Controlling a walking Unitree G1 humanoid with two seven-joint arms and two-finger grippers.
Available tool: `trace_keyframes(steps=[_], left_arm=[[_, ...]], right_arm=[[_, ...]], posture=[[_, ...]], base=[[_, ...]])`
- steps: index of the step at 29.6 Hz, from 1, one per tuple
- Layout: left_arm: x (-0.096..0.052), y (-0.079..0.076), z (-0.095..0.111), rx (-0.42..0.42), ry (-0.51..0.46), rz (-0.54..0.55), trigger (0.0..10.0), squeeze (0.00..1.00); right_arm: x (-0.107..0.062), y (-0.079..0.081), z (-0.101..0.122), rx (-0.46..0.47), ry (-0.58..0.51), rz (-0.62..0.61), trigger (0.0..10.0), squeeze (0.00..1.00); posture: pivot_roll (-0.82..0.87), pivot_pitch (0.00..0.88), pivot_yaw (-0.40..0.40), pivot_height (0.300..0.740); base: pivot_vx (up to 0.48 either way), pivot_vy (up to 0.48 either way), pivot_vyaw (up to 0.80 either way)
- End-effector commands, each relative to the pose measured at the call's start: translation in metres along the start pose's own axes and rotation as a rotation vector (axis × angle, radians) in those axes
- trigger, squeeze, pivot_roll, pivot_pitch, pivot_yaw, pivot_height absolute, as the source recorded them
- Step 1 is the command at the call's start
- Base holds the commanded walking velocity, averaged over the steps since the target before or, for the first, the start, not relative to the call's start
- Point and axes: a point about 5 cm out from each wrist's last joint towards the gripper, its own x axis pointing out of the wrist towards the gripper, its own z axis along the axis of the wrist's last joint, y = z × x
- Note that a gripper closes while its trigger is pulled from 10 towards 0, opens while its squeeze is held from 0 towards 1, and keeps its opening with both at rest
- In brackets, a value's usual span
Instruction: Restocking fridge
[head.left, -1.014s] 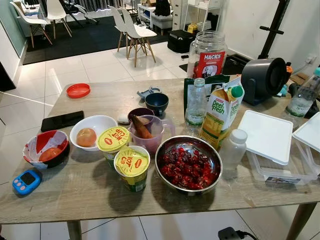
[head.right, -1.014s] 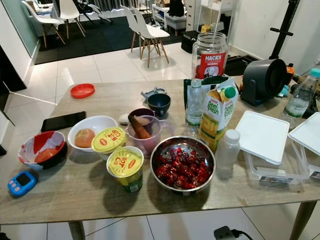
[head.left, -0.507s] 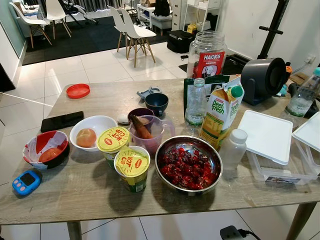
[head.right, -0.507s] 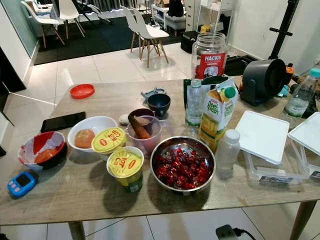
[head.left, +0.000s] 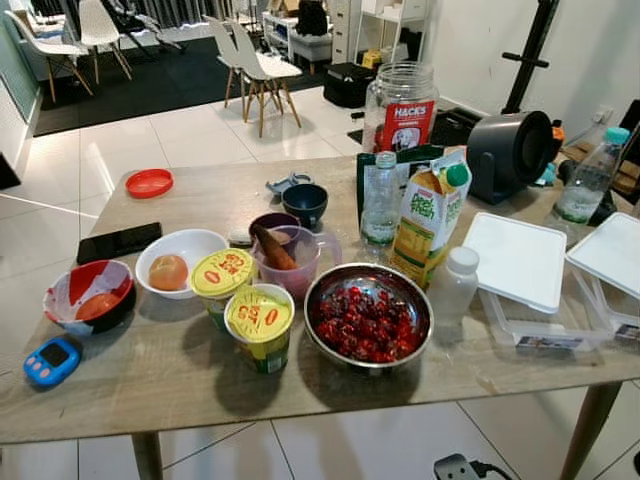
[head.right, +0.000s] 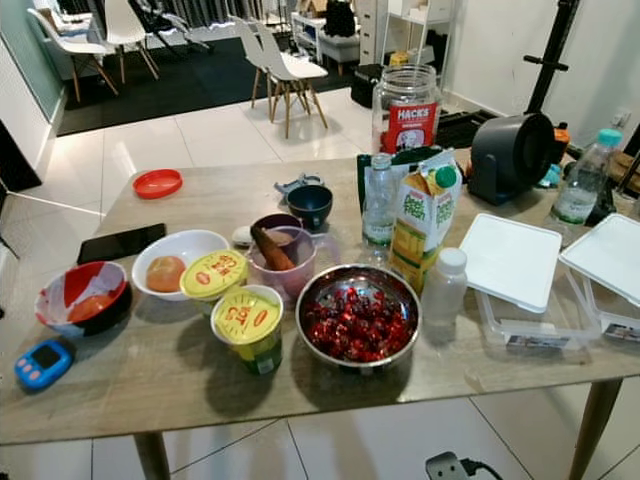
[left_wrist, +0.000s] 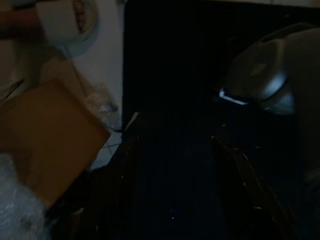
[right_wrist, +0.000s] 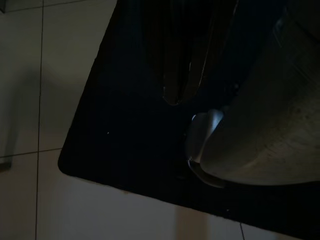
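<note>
A wooden table (head.left: 150, 370) carries the food. A yellow-green juice carton (head.left: 428, 228) stands beside a clear water bottle (head.left: 379, 200). In front of them sit a steel bowl of red berries (head.left: 368, 318) and a small white-capped bottle (head.left: 452, 286). Two yellow-lidded cups (head.left: 259, 322) stand left of the steel bowl, behind them a pink jug (head.left: 290, 262) and a white bowl with a fruit (head.left: 180, 262). Both arms are moving in the dark: the left gripper (left_wrist: 172, 142) has its fingers apart, the right gripper (right_wrist: 182, 97) has its fingers together.
A big Hacks jar (head.left: 401, 105) and a black round appliance (head.left: 512, 155) stand at the back. Clear tubs with white lids (head.left: 520, 265) fill the right end. A phone (head.left: 118, 242), red bowl (head.left: 88, 297), blue timer (head.left: 50, 361) lie left. White chairs (head.left: 255, 65) stand beyond.
The whole picture has shifted a little and shows more of the table's front and legs, so the camera has moved. Nothing on the table has moved.
</note>
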Motion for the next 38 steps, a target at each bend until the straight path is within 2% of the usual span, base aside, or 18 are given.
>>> trace_keyframes(steps=[1,5,8,11,15,16,17,18,22,28,31,34,38], left_arm=[[-0.001,0.007,-0.001,0.001,-0.001,0.011,10.0,0.0],[-0.001,0.006,-0.001,0.0,0.0,0.009,10.0,0.0],[0.001,-0.003,0.002,0.002,-0.005,-0.001,10.0,0.0],[0.001,-0.006,0.003,0.002,-0.007,-0.004,10.0,0.0],[0.005,-0.033,0.022,-0.012,-0.054,-0.029,10.0,0.0],[0.005,-0.033,0.022,-0.012,-0.054,-0.029,10.0,0.0],[0.006,-0.048,0.028,-0.008,-0.065,-0.044,10.0,0.0],[0.006,-0.048,0.028,-0.008,-0.065,-0.044,10.0,0.0],[0.006,-0.072,0.031,-0.01,-0.069,-0.067,10.0,0.0],[0.005,-0.078,0.024,-0.009,-0.056,-0.073,10.0,0.0],[0.005,-0.084,0.019,-0.009,-0.047,-0.076,10.0,0.0],[0.005,-0.075,0.02,-0.01,-0.048,-0.063,10.0,0.0],[0.006,-0.071,0.021,-0.01,-0.051,-0.056,10.0,0.0]], right_arm=[[0.0,0.004,-0.001,0.003,0.0,0.005,10.0,0.0],[-0.001,-0.002,-0.005,0.004,0.004,0.002,10.0,0.0],[-0.002,-0.005,-0.007,0.006,0.008,-0.001,10.0,0.0],[-0.002,-0.006,-0.007,0.005,0.008,-0.001,10.0,0.0],[0.0,0.002,-0.003,0.004,0.002,0.009,10.0,0.0],[0.0,0.002,-0.003,0.004,0.002,0.009,10.0,0.0],[0.001,0.008,0.0,0.003,-0.002,0.016,10.0,0.0],[0.001,0.008,0.0,0.003,-0.002,0.016,10.0,0.0],[0.003,0.019,0.002,0.001,-0.005,0.029,10.0,0.0],[0.002,0.017,-0.003,0.001,0.001,0.028,10.0,0.0],[-0.001,0.005,-0.008,0.002,0.008,0.016,10.0,0.0],[-0.003,-0.006,-0.01,0.003,0.009,0.006,10.0,0.0],[-0.003,-0.008,-0.009,0.002,0.005,0.006,10.0,0.0]], posture=[[-0.05,0.0,0.015,0.74],[-0.05,0.0,0.015,0.74],[-0.05,0.0,0.016,0.74],[-0.05,0.0,0.016,0.74],[-0.05,0.0,0.016,0.74],[-0.05,0.0,0.016,0.74],[-0.05,0.0,0.017,0.74],[-0.05,0.0,0.017,0.74],[-0.05,0.0,0.017,0.74],[-0.05,0.0,0.016,0.74],[-0.05,0.0,0.016,0.74],[-0.05,0.0,0.015,0.74],[-0.05,0.0,0.016,0.74]], base=[[-0.3,0.0,0.0],[-0.3,0.0,0.0],[-0.301,0.0,0.0],[-0.266,0.0,0.0],[-0.063,0.0,0.0],[0.0,0.0,0.0],[0.0,0.0,0.0],[0.0,0.0,0.0],[0.0,0.0,0.0],[0.0,0.0,0.0],[0.0,0.0,0.0],[0.0,0.0,0.0],[0.0,0.0,0.0]])
